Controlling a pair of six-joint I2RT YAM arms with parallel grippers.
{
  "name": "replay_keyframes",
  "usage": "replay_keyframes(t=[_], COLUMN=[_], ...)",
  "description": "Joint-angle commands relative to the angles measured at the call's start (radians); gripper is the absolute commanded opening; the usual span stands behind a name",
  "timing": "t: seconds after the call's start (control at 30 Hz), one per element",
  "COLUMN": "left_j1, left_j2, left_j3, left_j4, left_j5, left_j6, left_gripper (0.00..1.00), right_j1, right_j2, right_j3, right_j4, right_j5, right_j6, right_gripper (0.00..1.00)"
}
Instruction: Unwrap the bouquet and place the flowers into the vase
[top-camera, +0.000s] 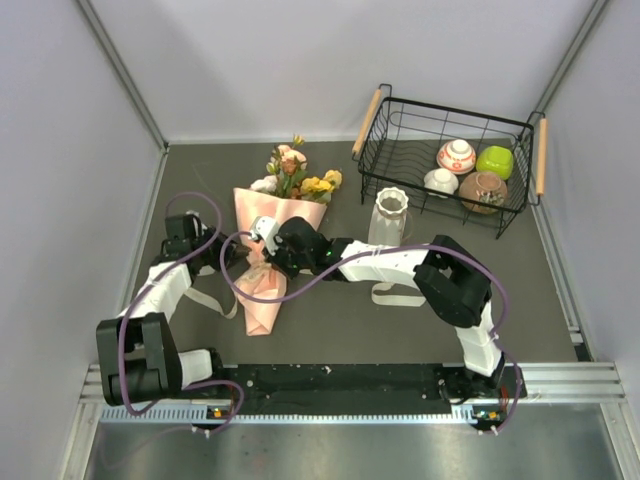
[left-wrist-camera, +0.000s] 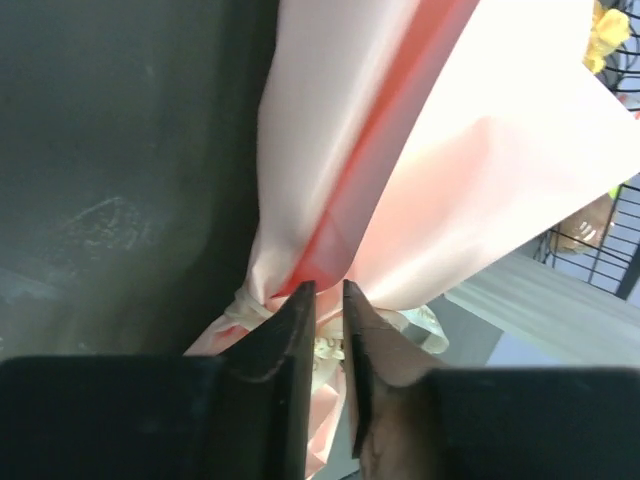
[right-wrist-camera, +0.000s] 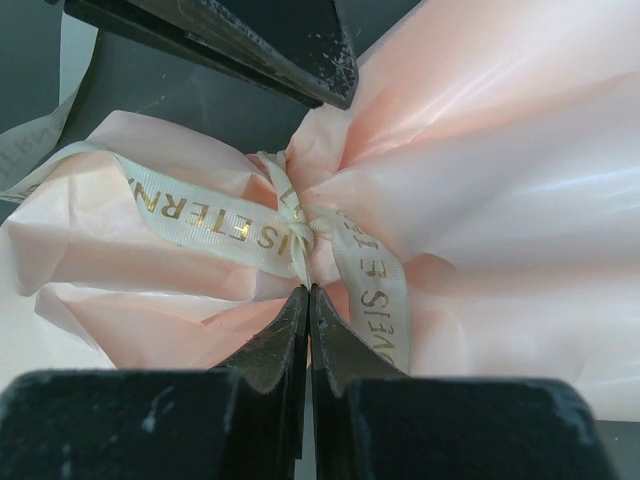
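Early: bouquet (top-camera: 300, 213) still wrapped and tied, vase (top-camera: 389, 218) empty; left end effector (left-wrist-camera: 328, 290) slightly open beside ribbon knot, right end effector (right-wrist-camera: 308, 292) closed at it.

Top ext. cam: fixed above/behind arm bases, aimed down, whole table (top-camera: 330, 330) covered. L wrist cam: set v. close along own jaws, faced at bouquet (left-wrist-camera: 420, 150) wrap. R wrist cam: equally close, faced at ribbon (right-wrist-camera: 190, 225) knot. Tied waist shared by all three.

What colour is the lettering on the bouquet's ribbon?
Gold, on a cream ribbon; clearest in the right wrist view.
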Motion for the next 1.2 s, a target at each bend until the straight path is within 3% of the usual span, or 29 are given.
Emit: replay_keyframes(t=[0.0, 0.03, 0.1, 0.23, 0.53, 0.6, 0.67, 0.73, 0.9, 1.17], left_j1=[-0.014, -0.021, -0.036, -0.044, -0.129, -0.195, -0.266, -0.295, -0.307, -0.317], left_j2=[-0.012, -0.014, -0.040, -0.090, 0.013, 0.027, 0.035, 0.029, 0.014, -0.006], left_j3=[0.045, 0.058, 0.064, 0.078, 0.165, 0.186, 0.208, 0.222, 0.210, 0.200], left_j4=[0.012, -0.033, -0.071, -0.133, -0.282, -0.309, -0.337, -0.352, -0.325, -0.357], left_j5=[0.124, 0.121, 0.077, 0.038, -0.038, -0.095, -0.228, -0.268, -0.233, -0.262], left_j6=[0.061, 0.095, 0.188, 0.308, 0.505, 0.520, 0.532, 0.548, 0.506, 0.486], left_gripper=[0.31, 0.39, 0.46, 0.51, 0.29, 0.25, 0.27, 0.35, 0.46, 0.41], right_j1=[0.015, 0.018, 0.018, 0.010, -0.036, -0.054, -0.067, -0.079, -0.085, -0.087], right_j2=[-0.044, -0.042, -0.042, -0.038, -0.035, -0.033, -0.032, -0.032, -0.033, -0.039], right_j3=[0.027, 0.037, 0.034, 0.026, 0.023, 0.024, 0.024, 0.023, 0.023, 0.018], right_j4=[0.039, 0.037, 0.044, 0.048, 0.073, 0.073, 0.071, 0.071, 0.068, 0.067], right_j5=[0.001, 0.001, -0.002, -0.045, -0.183, -0.200, -0.224, -0.235, -0.251, -0.249], right_j6=[0.008, 0.008, 0.007, -0.022, -0.038, -0.029, -0.012, -0.006, -0.003, -0.001], right_gripper=[0.00, 0.00, 0.00, 0.00, 0.00, 0.00, 0.00, 0.00, 0.00, 0.00])
